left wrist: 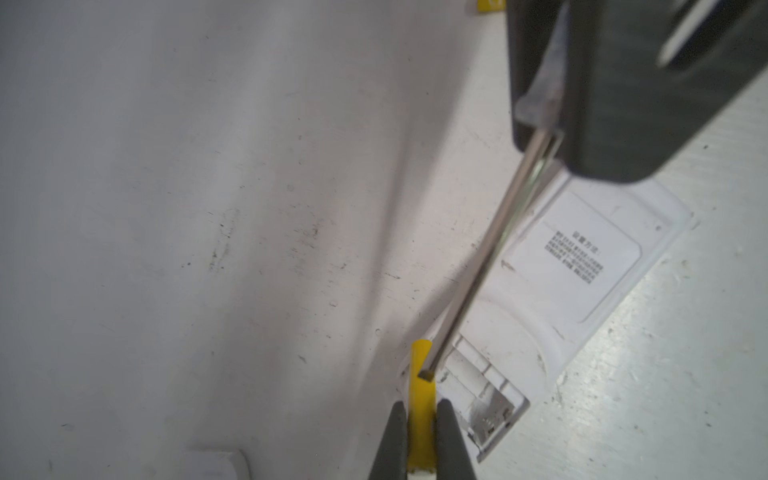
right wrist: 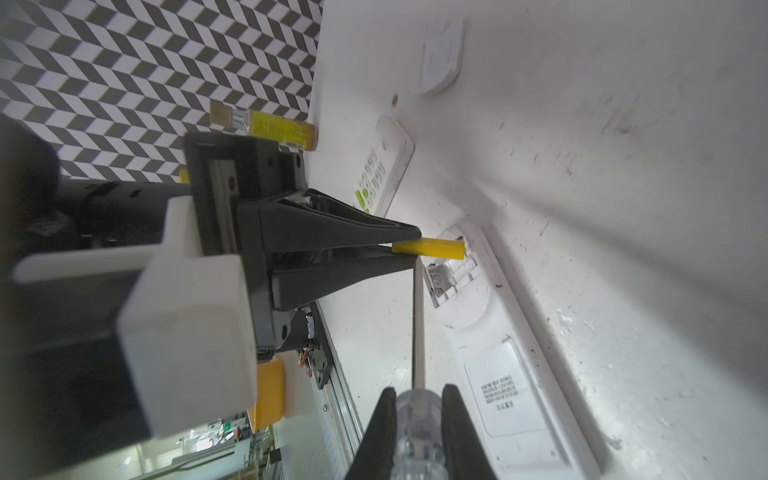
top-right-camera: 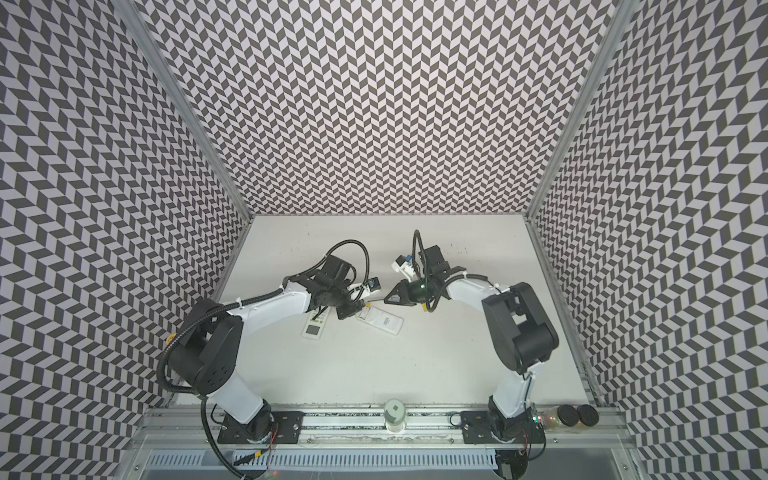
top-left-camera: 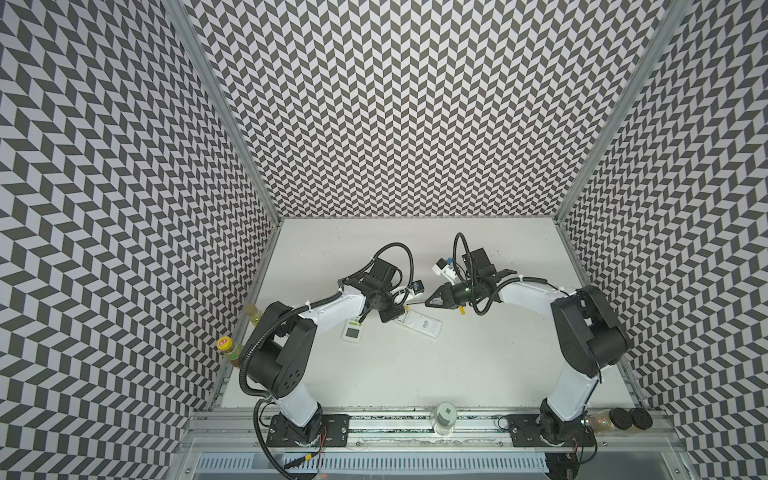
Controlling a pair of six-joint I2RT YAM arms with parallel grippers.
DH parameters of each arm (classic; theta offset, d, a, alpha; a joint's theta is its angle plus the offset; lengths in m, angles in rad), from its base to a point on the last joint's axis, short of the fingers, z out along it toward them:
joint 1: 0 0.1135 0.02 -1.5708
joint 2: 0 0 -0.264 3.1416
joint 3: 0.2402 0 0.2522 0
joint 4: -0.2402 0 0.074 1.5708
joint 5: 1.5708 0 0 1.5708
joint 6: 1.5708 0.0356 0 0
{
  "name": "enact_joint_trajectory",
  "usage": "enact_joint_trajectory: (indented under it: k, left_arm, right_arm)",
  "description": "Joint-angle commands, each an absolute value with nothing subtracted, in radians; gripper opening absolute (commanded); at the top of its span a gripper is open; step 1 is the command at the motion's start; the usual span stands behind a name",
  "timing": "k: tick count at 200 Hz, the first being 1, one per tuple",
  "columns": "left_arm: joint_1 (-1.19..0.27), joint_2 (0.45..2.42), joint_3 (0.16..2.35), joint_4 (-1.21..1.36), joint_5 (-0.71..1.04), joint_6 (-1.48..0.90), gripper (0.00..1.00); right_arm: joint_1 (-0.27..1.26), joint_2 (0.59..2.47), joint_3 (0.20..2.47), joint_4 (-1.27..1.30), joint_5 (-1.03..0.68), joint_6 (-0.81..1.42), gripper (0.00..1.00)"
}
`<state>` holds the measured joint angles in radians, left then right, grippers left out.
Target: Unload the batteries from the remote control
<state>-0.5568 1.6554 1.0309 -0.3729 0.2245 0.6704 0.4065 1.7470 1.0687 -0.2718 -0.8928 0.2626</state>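
A white remote control [top-left-camera: 419, 323] [top-right-camera: 380, 321] lies face down mid-table, with its battery bay [left wrist: 478, 386] [right wrist: 449, 274] uncovered. My left gripper [left wrist: 422, 432] [top-left-camera: 388, 318] is shut on a yellow battery [left wrist: 422, 415] [right wrist: 430, 248], held at the bay's edge and sticking out past the fingertips. My right gripper [right wrist: 417, 419] [top-left-camera: 428, 301] is shut on the clear handle of a screwdriver [right wrist: 417, 432]. The screwdriver's shaft [left wrist: 490, 257] runs over the remote and its tip rests against the held battery. A second yellow battery [top-left-camera: 460, 309] lies on the table under the right wrist.
A second remote [top-left-camera: 353, 330] [right wrist: 384, 166] lies face up just left of the first. A loose white cover [right wrist: 440, 58] sits farther out on the table. Bottles [top-left-camera: 227, 349] stand along the left wall. A jar [top-left-camera: 444, 417] and dark-lidded jars [top-left-camera: 619, 419] stand on the front rail.
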Motion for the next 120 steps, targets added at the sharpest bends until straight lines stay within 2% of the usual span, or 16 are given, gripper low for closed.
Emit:
enact_joint_trajectory:
  k: [1, 66, 120]
  left_arm:
    - [-0.575, 1.625, 1.095, -0.361, 0.258, 0.581, 0.07]
    - [-0.67, 1.73, 1.207, -0.245, 0.243, 0.346, 0.03]
    - [-0.739, 1.851, 1.261, -0.201, 0.295, 0.279, 0.02]
  right_arm:
    - [0.353, 1.64, 1.038, -0.28, -0.815, 0.262, 0.0]
    - [0.147, 1.343, 0.883, -0.247, -0.629, 0.292, 0.0]
    - [0.096, 1.201, 0.758, -0.197, -0.481, 0.287, 0.0]
